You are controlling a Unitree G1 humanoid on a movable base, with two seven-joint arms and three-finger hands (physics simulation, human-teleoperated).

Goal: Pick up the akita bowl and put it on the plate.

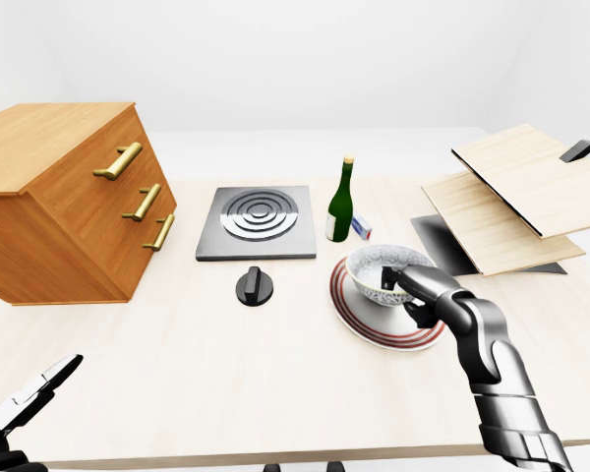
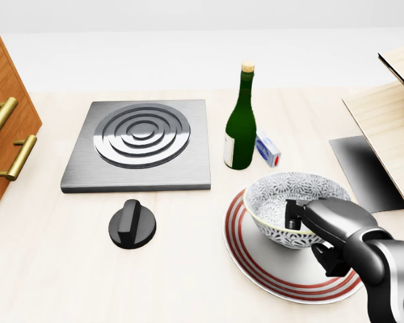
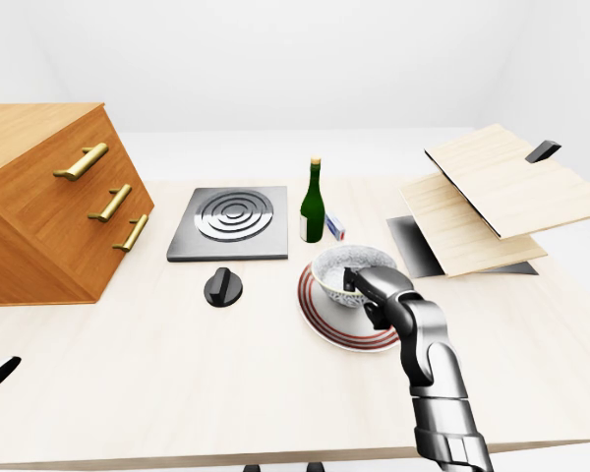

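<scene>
akita bowl (image 2: 283, 202) sits on the red-ringed plate (image 2: 269, 272), just below the green bottle (image 2: 240, 121) in the head view. right hand (image 2: 316, 229) at its rim, grip unclear. left hand (image 1: 29, 398) low, fingers spread, holding nothing.

The right hand (image 2: 323, 232) covers the akita bowl's (image 2: 283, 202) right rim in the head view, so the grip itself can't be made out. That same view cuts the wooden cabinet (image 2: 3, 134) at the left. The left hand (image 1: 25, 403) only pokes in at the left-eye view's corner, pose unreadable.
</scene>
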